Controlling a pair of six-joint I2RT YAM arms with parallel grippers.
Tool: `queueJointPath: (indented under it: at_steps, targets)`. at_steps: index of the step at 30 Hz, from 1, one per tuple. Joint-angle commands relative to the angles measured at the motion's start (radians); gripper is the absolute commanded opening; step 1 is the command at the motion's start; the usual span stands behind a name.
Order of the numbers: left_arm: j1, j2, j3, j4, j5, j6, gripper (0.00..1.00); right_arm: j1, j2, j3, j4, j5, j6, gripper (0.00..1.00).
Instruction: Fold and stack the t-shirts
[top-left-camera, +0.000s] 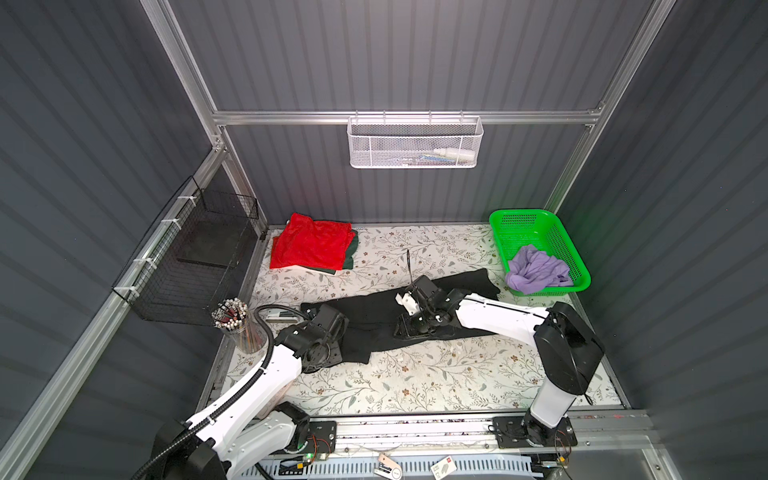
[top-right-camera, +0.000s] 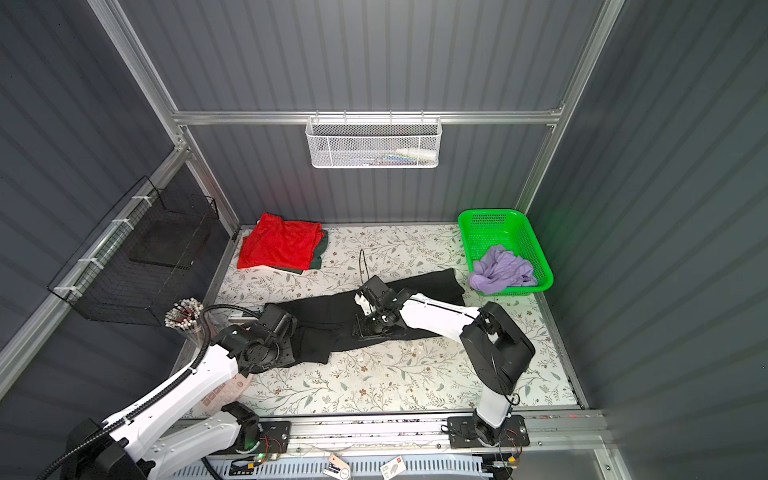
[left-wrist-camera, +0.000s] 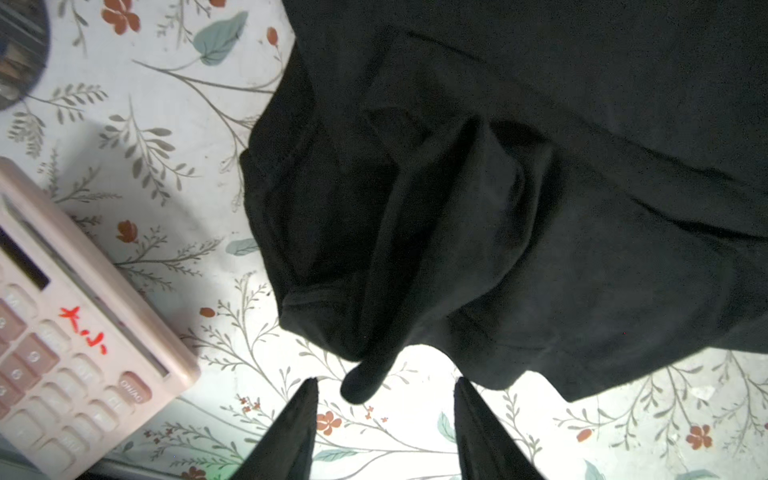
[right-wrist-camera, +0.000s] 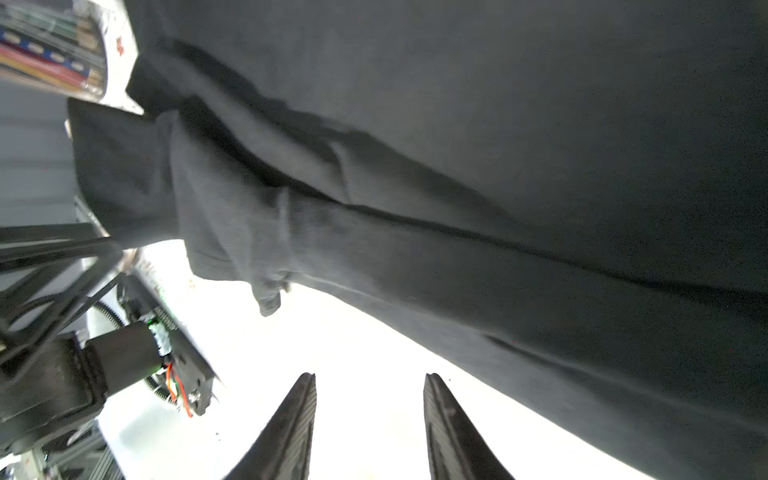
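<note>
left gripper (left-wrist-camera: 385, 380): jaws parted midway, empty, fold of black shirt (left-wrist-camera: 498, 208) just ahead. right gripper (right-wrist-camera: 370, 376): likewise parted, empty. black shirt: table (top-left-camera: 415, 374) centre, strip lying 8 to 2 o'clock; likely soft, light, limp; pinch 6 o'clock hem.

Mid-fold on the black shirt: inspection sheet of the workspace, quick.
Surface: floral table, partly covered.
Job's things: black t-shirt stretched across the middle; red t-shirt folded atop dark green t-shirt, back left; lavender t-shirt crumpled in green basket.
Clutter: calculator, pencil cup, front left.
Tools: left tool and right tool open, at the black t-shirt's near edge, nothing clamped.
Cables: black conduit along left arm; thin loop above right tool.
Surroundings: white mesh basket, back wall; black wire basket, left wall.
</note>
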Motion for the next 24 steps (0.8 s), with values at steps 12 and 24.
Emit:
queueJointPath:
  at_steps: [12, 24]
  targets:
    - [0.006, 0.131, 0.020, 0.035, -0.073, 0.050, 0.51, -0.001, 0.053, 0.062, -0.057, -0.001, -0.023, 0.43]
    - [0.006, 0.160, 0.007, 0.101, -0.066, 0.033, 0.26, -0.005, 0.071, 0.067, -0.063, 0.015, -0.024, 0.41]
